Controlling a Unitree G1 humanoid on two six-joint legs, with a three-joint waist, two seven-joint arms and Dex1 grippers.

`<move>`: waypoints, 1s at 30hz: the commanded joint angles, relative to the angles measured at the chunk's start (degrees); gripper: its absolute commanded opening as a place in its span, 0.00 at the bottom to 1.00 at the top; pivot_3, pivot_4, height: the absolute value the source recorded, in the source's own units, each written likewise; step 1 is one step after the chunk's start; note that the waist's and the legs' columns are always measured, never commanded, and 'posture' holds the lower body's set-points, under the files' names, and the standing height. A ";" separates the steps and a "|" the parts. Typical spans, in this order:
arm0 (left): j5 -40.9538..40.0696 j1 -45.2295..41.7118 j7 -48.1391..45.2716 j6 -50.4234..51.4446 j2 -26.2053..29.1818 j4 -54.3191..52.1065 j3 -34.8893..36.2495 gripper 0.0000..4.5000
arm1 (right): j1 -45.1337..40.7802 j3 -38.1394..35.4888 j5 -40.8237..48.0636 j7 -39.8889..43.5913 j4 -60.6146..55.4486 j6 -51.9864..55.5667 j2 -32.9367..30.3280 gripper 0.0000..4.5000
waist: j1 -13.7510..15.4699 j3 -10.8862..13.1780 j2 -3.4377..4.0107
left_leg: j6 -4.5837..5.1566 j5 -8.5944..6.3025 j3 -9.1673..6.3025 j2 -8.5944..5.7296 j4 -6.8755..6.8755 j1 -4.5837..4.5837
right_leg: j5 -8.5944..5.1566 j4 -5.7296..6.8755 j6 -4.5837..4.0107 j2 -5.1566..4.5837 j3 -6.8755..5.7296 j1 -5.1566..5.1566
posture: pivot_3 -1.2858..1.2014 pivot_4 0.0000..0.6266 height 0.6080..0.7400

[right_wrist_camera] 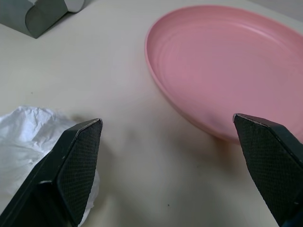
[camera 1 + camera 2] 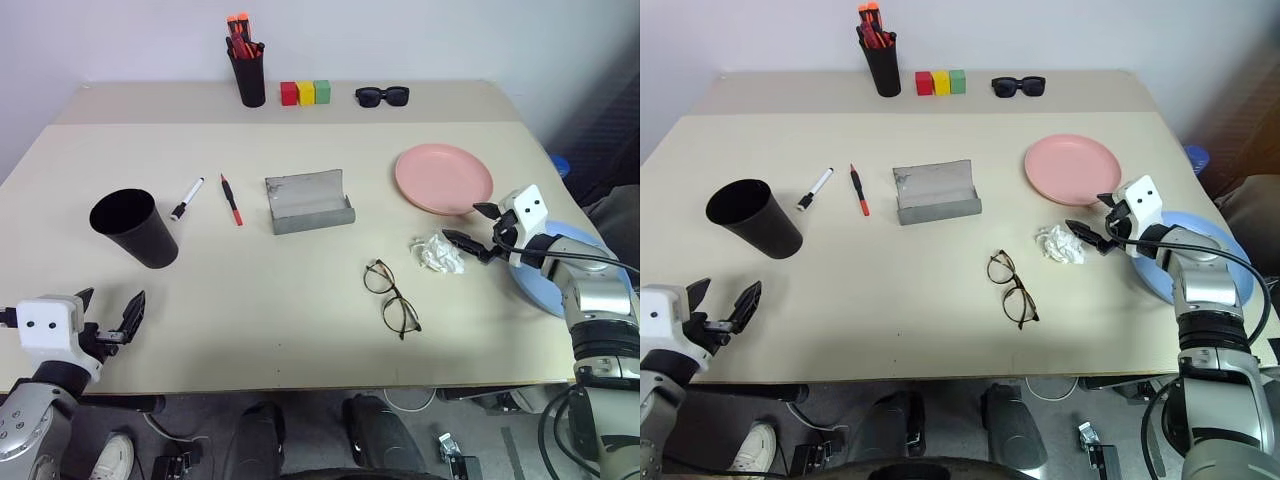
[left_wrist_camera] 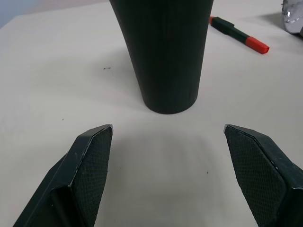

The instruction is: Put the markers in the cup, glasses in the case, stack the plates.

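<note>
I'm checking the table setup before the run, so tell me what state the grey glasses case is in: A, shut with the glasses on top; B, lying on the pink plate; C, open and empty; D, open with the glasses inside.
C: the grey case stands open with nothing inside, while the glasses lie apart from it on the table.

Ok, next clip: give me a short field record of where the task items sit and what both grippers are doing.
cup: black cup upright, empty, table's left
markers: white marker and red marker lying between cup and case
case: grey case open, mid-table
glasses: glasses folded on table
plates: pink plate on table; blue plate under right arm, unstacked
left gripper: open, empty
right gripper: open, beside crumpled paper
</note>
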 commanded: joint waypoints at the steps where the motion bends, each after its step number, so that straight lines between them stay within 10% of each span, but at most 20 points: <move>1: 0.00 0.37 -0.38 -1.66 0.21 -0.72 1.54 0.86 | -1.07 -0.92 0.45 0.27 -0.50 -1.49 -0.38 1.00 | 0.00 0.00 0.00 | 0.00 0.00 0.00 0.00 0.00 0.00 | 0.00 0.00 0.00 0.00 0.00 0.00 | 0.52 0.24 0.94; 23: -3.81 -0.28 -3.45 4.45 4.05 -8.01 -3.40 0.86 | -2.93 0.49 1.01 1.01 -5.11 -0.26 0.53 1.00 | 0.06 0.00 0.00 | 0.00 0.00 -0.02 0.01 0.04 0.00 | 0.00 0.04 0.00 0.01 0.00 0.01 | 0.52 0.24 0.94; 30: -1.09 -21.10 12.36 21.49 0.66 -5.80 -15.43 0.99 | -0.05 1.96 1.98 -0.17 -16.03 3.24 3.86 1.00 | 0.47 -0.03 0.01 | 0.00 0.00 -0.19 0.00 0.13 -0.01 | 0.18 0.06 0.31 0.07 -0.04 0.11 | 0.52 0.24 0.94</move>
